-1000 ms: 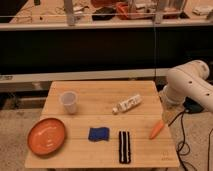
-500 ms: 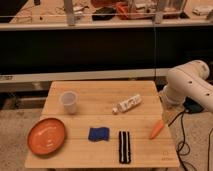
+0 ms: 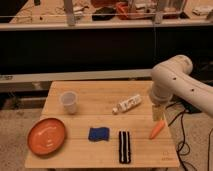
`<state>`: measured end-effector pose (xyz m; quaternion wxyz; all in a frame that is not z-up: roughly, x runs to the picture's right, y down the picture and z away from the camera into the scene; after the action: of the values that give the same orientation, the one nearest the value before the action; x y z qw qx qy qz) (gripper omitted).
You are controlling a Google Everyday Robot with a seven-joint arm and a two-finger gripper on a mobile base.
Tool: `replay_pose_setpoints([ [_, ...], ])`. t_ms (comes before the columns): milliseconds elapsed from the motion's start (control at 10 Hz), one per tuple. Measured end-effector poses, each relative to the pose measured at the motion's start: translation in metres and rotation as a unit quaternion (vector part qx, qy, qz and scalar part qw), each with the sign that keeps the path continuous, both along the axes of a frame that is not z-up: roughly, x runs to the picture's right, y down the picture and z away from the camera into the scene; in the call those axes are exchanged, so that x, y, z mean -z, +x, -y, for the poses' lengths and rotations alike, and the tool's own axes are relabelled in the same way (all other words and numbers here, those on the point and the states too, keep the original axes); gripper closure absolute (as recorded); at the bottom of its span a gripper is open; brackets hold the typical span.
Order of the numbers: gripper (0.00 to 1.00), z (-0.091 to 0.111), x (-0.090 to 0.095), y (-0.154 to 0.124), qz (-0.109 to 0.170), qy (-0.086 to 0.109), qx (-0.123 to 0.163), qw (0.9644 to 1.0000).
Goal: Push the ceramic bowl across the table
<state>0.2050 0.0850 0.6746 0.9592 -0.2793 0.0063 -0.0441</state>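
The ceramic bowl, a wide shallow orange dish, lies at the front left corner of the light wooden slatted table. My white arm comes in from the right and bends down over the table's right edge. My gripper hangs below it, well above an orange carrot and far to the right of the bowl. Nothing shows in the gripper.
A translucent white cup stands behind the bowl. A white bottle lies at mid-table, a blue sponge and a black striped item near the front. A long grey shelf with dark panels runs behind the table.
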Motion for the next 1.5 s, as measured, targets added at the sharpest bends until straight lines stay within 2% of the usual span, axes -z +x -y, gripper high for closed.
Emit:
replay_pose_setpoints([
  [400, 0.20, 0.008, 0.005, -0.039, 0.020, 0.004, 0.038, 0.9991],
  [700, 0.20, 0.006, 0.007, -0.108, 0.050, 0.015, 0.073, 0.9960],
  [1100, 0.20, 0.005, 0.008, -0.134, 0.067, 0.027, 0.095, 0.9929],
  [1300, 0.20, 0.005, 0.008, -0.161, 0.084, 0.042, 0.111, 0.9894],
  [1500, 0.20, 0.003, 0.009, -0.174, 0.093, 0.052, 0.122, 0.9868],
])
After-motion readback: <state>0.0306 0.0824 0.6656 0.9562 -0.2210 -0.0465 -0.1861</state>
